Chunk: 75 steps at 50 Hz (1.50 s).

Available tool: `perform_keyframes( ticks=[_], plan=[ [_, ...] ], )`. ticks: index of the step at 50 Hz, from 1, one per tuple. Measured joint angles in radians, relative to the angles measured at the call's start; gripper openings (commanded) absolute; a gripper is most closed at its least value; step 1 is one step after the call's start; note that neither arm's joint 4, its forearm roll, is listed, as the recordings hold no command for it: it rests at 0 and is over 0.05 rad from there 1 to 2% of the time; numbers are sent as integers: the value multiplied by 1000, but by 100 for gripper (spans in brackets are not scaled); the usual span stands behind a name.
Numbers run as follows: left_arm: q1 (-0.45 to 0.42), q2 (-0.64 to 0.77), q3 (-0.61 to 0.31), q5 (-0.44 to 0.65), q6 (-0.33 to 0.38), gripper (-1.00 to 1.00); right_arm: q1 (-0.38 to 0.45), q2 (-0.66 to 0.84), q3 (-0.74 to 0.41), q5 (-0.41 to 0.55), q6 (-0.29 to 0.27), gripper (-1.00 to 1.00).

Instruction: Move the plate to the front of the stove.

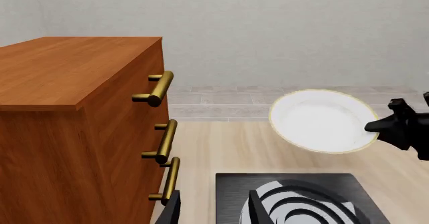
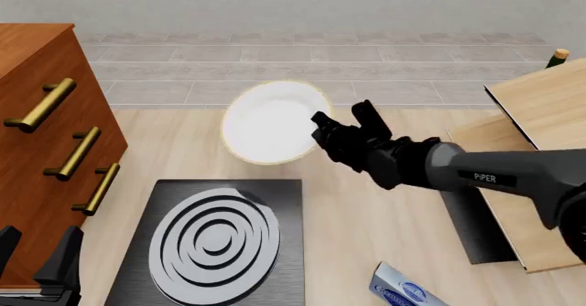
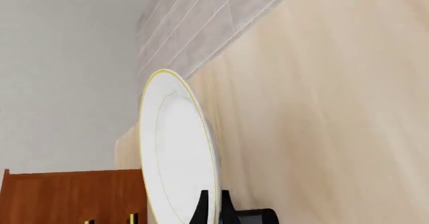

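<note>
On right arm (image 2: 512, 175): white "PiPER" lettering.

wooden drawer cabinet (image 2: 37, 134) with brass handles (image 2: 41, 105), blue-white packet (image 2: 403, 289)

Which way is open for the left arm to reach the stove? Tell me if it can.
Probably yes. The left gripper sits low beside the stove, with the drawer cabinet on its other side and nothing between. The right gripper holds the plate farther out, past the stove.
</note>
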Motion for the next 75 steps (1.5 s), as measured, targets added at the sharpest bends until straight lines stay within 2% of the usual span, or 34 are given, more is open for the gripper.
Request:
perform_keyframes(
  ticks=[19, 36, 75],
  plan=[
    [0, 0, 0, 0, 0, 100, 64, 231, -241, 38, 60, -100],
    [0, 0, 0, 0, 0, 100, 102, 391, -401, 68, 106, -100],
    [0, 0, 0, 0, 0, 100, 73, 592, -706, 232, 70, -100]
  ],
)
